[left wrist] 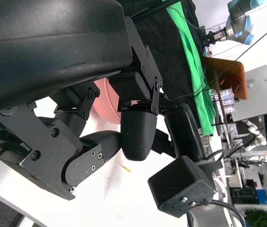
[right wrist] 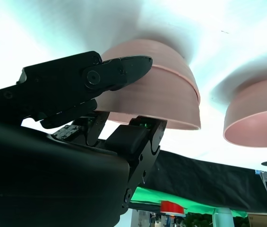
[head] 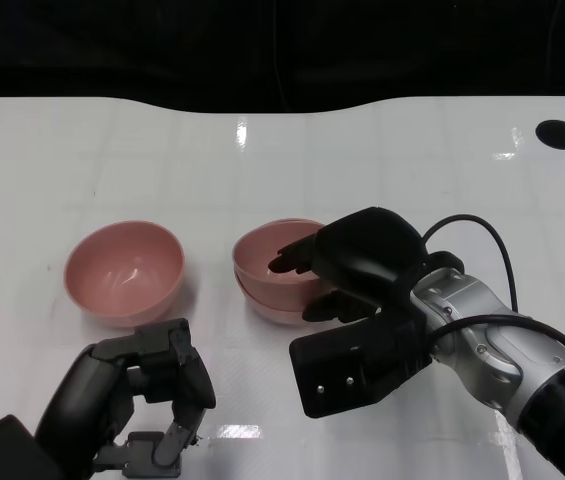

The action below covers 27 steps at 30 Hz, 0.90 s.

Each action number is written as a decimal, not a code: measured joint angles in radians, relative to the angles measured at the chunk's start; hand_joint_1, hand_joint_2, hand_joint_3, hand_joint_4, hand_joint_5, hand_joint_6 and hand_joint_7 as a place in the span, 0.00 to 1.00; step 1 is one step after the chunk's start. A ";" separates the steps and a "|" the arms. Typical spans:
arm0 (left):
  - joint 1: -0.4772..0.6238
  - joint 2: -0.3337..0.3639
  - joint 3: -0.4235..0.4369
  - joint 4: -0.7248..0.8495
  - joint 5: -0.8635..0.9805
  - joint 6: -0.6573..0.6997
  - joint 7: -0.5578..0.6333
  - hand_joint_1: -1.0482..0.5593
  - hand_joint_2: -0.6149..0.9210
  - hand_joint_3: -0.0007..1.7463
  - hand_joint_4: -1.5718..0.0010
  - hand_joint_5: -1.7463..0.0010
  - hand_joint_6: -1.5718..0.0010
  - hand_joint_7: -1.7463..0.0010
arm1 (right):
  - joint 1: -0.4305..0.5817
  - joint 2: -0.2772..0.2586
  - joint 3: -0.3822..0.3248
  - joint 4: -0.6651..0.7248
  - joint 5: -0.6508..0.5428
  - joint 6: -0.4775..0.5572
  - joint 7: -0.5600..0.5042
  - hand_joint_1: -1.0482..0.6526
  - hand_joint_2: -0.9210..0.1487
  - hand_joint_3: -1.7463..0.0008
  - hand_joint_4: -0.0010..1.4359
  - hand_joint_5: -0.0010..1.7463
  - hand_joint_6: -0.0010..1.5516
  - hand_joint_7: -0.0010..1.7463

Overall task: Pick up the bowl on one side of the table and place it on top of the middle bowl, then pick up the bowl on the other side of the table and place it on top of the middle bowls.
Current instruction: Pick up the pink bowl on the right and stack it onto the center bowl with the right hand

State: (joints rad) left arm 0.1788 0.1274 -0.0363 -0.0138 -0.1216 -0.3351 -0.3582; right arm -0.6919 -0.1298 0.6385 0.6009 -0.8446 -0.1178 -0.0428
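Note:
Two pink bowls sit nested at the table's middle: the top bowl (head: pixel 267 262) inside the lower bowl (head: pixel 280 312). My right hand (head: pixel 354 265) is over their right side, two fingers inside the top bowl's rim and one outside its outer wall. In the right wrist view the fingers (right wrist: pixel 119 71) bracket the top bowl (right wrist: pixel 166 90), whose seam with the lower one shows. A single pink bowl (head: pixel 125 270) stands upright to the left, also in the right wrist view as the right bowl. My left hand (head: pixel 157 395) hangs near the front edge, fingers curled, holding nothing.
The white table (head: pixel 412 170) ends at a dark far edge with two black holes (head: pixel 559 134) near the corners. My right forearm (head: pixel 502 350) and its cable cross the front right. Green cloth (left wrist: pixel 192 56) and lab gear show beyond the table.

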 measured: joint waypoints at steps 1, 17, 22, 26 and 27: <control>0.000 0.000 0.000 0.000 0.000 0.000 0.000 0.54 0.70 0.72 0.46 0.02 0.46 0.15 | 0.000 -0.004 0.000 -0.010 -0.002 0.000 0.002 0.28 0.00 0.90 0.40 0.26 0.44 0.00; -0.006 0.001 0.001 0.016 0.014 -0.017 0.001 0.50 0.76 0.61 0.45 0.04 0.46 0.16 | 0.043 -0.080 0.001 -0.175 -0.038 0.009 0.108 0.27 0.00 0.91 0.40 0.25 0.43 0.00; -0.006 0.000 0.001 0.015 0.035 -0.017 0.012 0.50 0.82 0.53 0.45 0.04 0.46 0.16 | 0.084 -0.099 -0.001 -0.206 -0.038 0.004 0.105 0.28 0.00 0.92 0.41 0.24 0.43 0.00; -0.003 0.000 0.001 0.006 0.034 -0.006 0.012 0.52 0.72 0.67 0.45 0.04 0.46 0.16 | 0.130 -0.117 -0.017 -0.244 -0.038 -0.009 0.066 0.28 0.00 0.92 0.37 0.25 0.39 0.00; -0.002 0.000 0.002 0.002 0.033 -0.001 0.012 0.52 0.69 0.70 0.45 0.04 0.45 0.16 | 0.144 -0.120 -0.027 -0.255 -0.037 -0.016 0.044 0.28 0.00 0.93 0.35 0.26 0.38 0.00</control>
State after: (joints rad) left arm 0.1768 0.1275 -0.0346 -0.0123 -0.0887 -0.3359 -0.3457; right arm -0.5477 -0.2496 0.6113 0.3455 -0.8821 -0.1340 0.0011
